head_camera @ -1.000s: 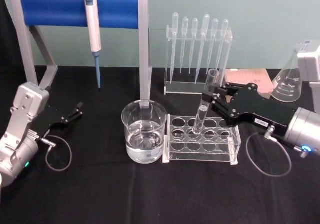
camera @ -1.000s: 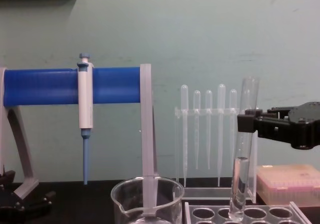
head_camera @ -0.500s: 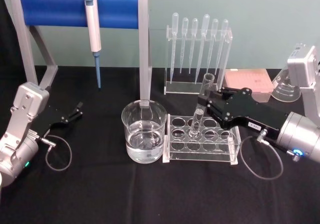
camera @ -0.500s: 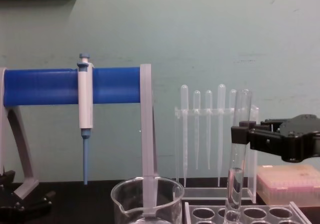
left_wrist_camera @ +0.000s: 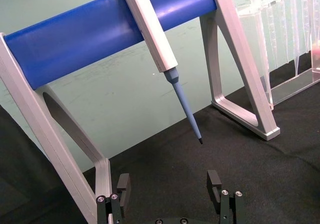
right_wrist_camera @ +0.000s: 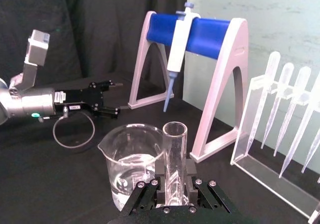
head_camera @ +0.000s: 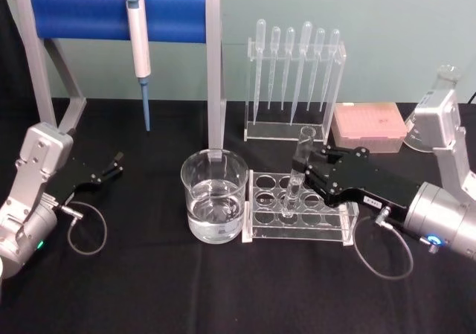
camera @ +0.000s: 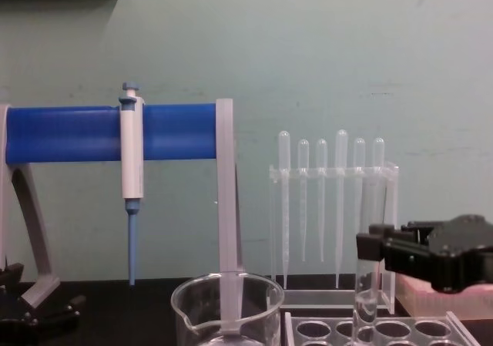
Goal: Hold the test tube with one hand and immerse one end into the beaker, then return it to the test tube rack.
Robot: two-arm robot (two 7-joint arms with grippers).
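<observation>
The right gripper (head_camera: pixel 306 172) was clamped on the test tube (head_camera: pixel 295 178), whose lower end sat in a hole of the clear tube rack (head_camera: pixel 300 216) just beside the beaker (head_camera: pixel 214 195). Letting go with the tube slightly tilted might have knocked it against the hole's edge (glass on acrylic). The right wrist view showed both fingers (right_wrist_camera: pixel 158 183) pinching the tube. The left gripper (head_camera: pixel 111 166) lay parked with its fingers apart, well clear.

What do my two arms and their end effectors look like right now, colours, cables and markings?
Both arms are silver-grey metal. Each wrist is a silver cylinder with a small blue-green light and a thin grey cable looping out beside it. The right end effector is black and two-fingered, with a small white label on its body. The left end effector is also black and two-fingered, with slim fingers.
</observation>
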